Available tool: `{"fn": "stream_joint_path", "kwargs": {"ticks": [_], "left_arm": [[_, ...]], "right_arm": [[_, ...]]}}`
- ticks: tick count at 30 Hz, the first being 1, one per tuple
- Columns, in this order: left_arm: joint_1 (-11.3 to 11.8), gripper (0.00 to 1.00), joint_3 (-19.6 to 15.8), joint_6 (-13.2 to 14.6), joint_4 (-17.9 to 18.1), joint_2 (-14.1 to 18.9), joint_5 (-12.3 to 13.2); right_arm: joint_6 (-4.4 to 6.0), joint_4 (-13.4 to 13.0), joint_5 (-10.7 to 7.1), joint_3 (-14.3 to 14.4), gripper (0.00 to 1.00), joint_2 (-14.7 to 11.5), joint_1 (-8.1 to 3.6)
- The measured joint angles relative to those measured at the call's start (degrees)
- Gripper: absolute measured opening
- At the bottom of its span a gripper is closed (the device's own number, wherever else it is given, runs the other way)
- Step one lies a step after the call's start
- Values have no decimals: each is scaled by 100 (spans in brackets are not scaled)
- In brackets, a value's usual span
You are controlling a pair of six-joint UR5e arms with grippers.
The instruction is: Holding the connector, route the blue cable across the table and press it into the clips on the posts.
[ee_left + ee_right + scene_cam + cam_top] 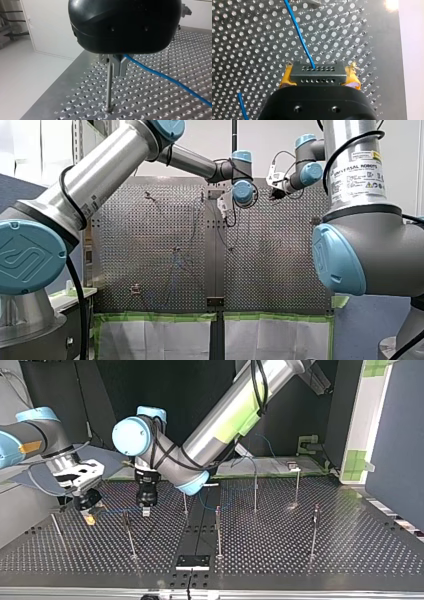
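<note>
Blue cable runs out from our left gripper, whose metal fingers look pressed together on it, and slopes away low over the table. Just beside those fingers stands a thin post. Its top is hidden behind the gripper body, so we cannot see the clip. Our right gripper pinches the connector between its yellow pads, close to the table's side edge where letters are stamped. The cable leaves the connector's face and heads off toward the other arm. In the top view the two grippers hang near each other with a short stretch of cable between them.

We judge the step in hand to be seating the cable in this post's clip. To do it well we should hold the connector firm and steady, so that the short stretch is lightly taut without being tugged. The left gripper should bring the cable level with the clip, square to its slot, then press straight in. Pushing sideways would likely bend the slender post. Too much slack could let the cable slip past the clip.
</note>
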Motion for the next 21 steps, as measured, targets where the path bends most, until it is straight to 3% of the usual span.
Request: {"fn": "stream_joint_path", "kwargs": {"ticks": [8, 16, 21], "left_arm": [[181, 0, 5, 0, 268, -63, 309], [427, 0, 130, -2, 375, -368, 637], [555, 0, 169, -1, 381, -482, 754]], "right_arm": [[1, -13, 5, -27, 0, 66, 0], [36, -9, 2, -284, 0, 196, -4], [80, -13, 0, -411, 0, 215, -78]]}}
